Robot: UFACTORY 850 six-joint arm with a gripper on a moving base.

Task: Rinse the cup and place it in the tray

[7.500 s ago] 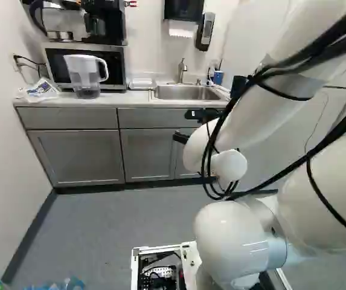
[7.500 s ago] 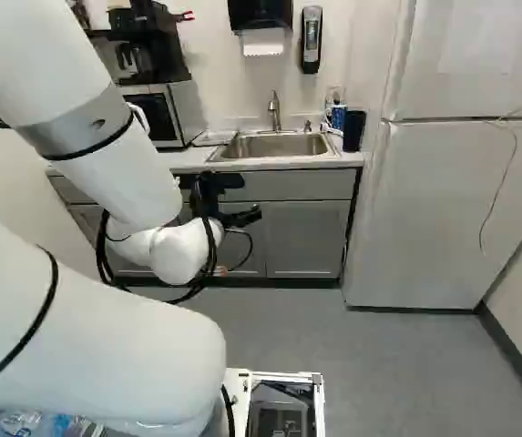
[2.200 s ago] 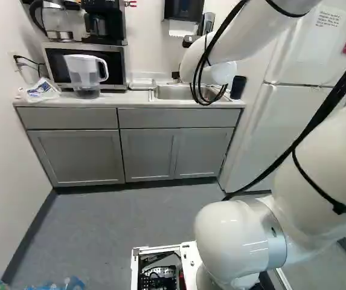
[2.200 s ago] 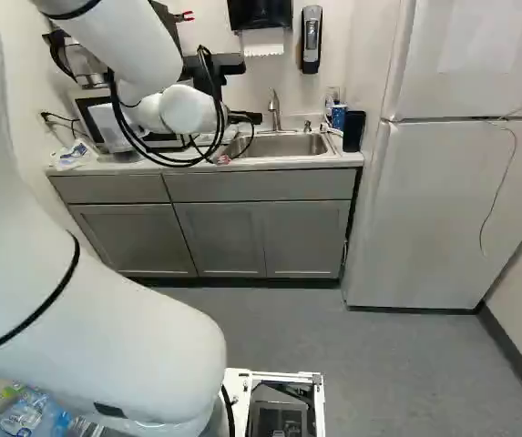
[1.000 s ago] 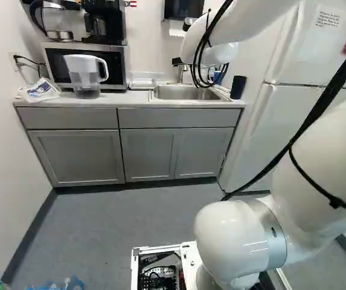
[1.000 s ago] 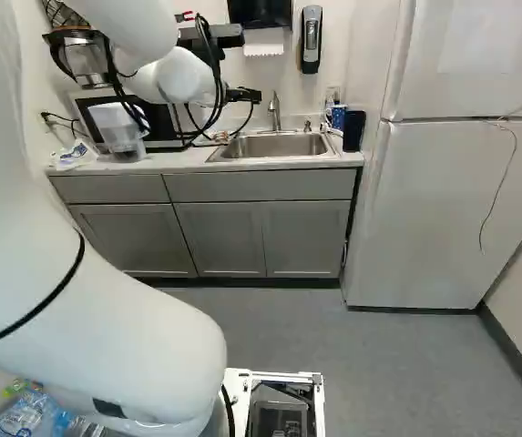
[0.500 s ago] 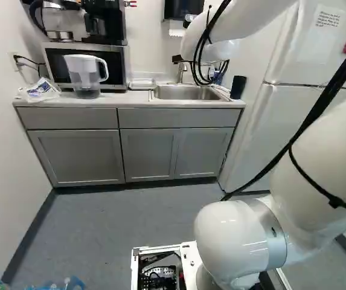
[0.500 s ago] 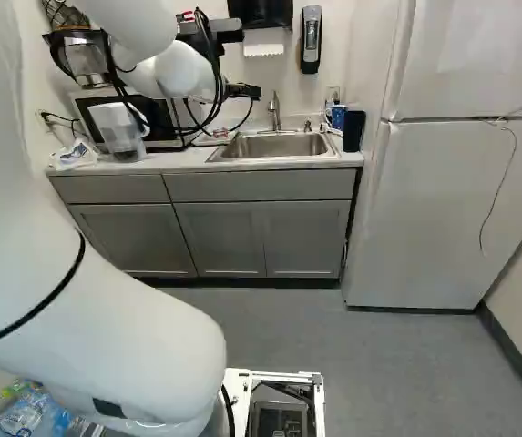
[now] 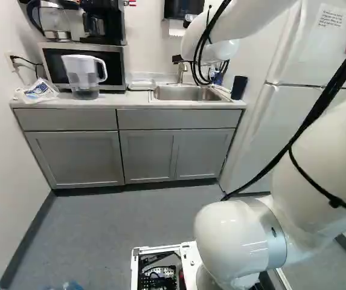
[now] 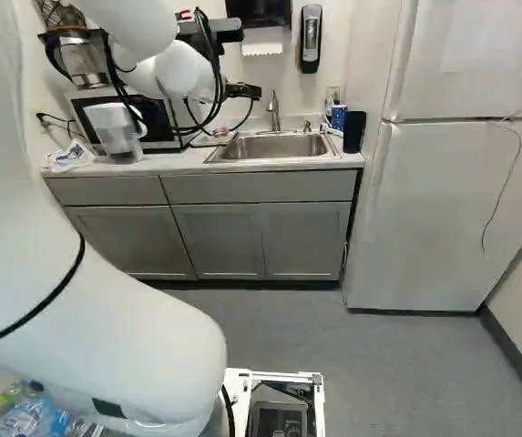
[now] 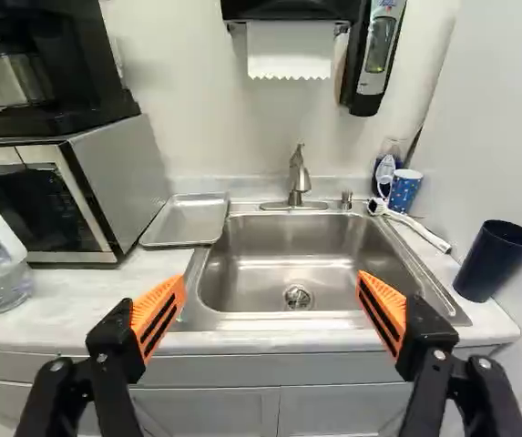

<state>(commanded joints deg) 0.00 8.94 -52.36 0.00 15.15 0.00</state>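
Observation:
My gripper (image 10: 245,91) is raised near the sink in the right base view. In the wrist view the gripper (image 11: 271,289) stands open, nothing between its orange pads. Past the fingers is the steel sink (image 11: 242,289) with its faucet (image 11: 299,175). A dark blue cup (image 11: 495,261) stands upright on the counter beside the sink, on the side away from the microwave. A blue spotted cup (image 11: 404,192) stands farther back, near the sink's rear corner. The metal tray (image 11: 188,221) lies between sink and microwave. Neither cup is touched by the gripper.
A microwave (image 9: 86,66) and a clear pitcher (image 9: 84,78) occupy the counter's other end. Above the sink hang a towel dispenser (image 11: 288,11) and a soap dispenser (image 11: 376,55). Beside the spotted cup lies a white-handled brush (image 11: 415,228). A fridge (image 10: 461,209) flanks the counter.
The arm rose from low before the cabinets to above counter height, then moved only slightly. Just now the base has shifted a little, seemingly toward the counter. The gripper shows no grasp.

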